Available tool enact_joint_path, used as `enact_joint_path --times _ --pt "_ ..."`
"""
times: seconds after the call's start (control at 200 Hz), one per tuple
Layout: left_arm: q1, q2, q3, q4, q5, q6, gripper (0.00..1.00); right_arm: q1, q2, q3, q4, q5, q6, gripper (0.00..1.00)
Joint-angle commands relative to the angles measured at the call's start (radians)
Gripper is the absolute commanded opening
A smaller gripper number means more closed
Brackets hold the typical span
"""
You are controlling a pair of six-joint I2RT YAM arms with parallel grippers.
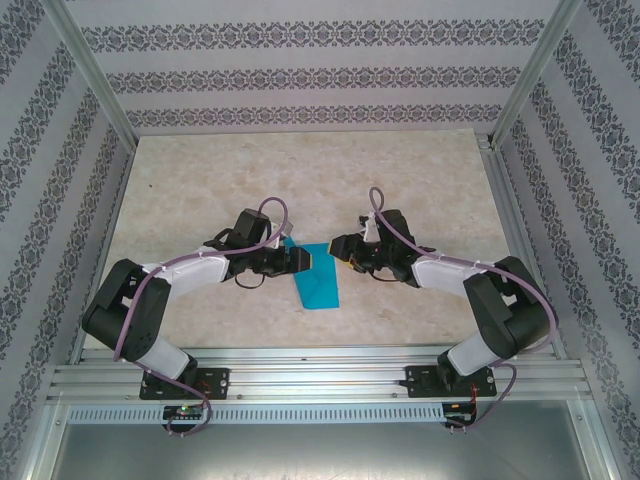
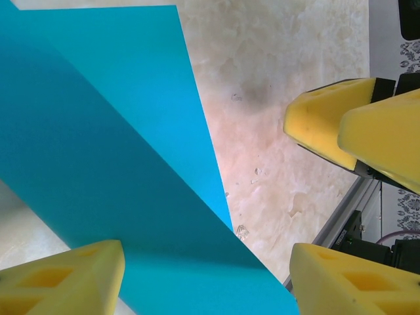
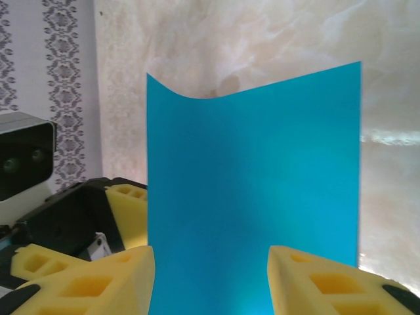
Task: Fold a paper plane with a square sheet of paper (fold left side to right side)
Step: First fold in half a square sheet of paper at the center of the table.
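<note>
1. You can read no words, numbers, brands or signs here.
2. The walls (image 1: 300,75) carry a printed pattern of small dark shapes, not letters.

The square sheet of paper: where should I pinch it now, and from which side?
Probably pinch the square sheet of paper at the edge nearest the right gripper, coming from the right: that edge lies between its spread fingers. The sheet is thin, with a bowed far edge, so only an edge offers a hold. The left gripper straddles the other side, jaws open too.
</note>
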Motion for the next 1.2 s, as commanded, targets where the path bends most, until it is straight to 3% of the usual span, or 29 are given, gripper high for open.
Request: enact_joint_path --times 0.0,0.245,0.799,0.994,1.194 --pt "-0.011 0.013 0.022 0.036 0.013 0.013 0.68 0.013 0.05 0.004 0.153 -0.077 0.074 0.49" --pt "-0.021 0.016 0.014 0.064 0.025 0.003 0.65 0.025 0.173 0.063 0.245 -0.125 0.142 0.52" --pt "-0.041 0.027 0.012 0.076 0.03 0.003 0.65 0.071 0.325 0.211 0.199 -0.153 0.132 0.5" --pt "-0.043 0.029 0.016 0.08 0.031 0.003 0.65 0.083 0.318 0.227 0.11 -0.132 0.076 0.37" --pt "-0.043 0.013 0.017 0.069 0.027 0.007 0.65 0.081 0.279 0.234 0.006 -0.096 0.005 0.14"
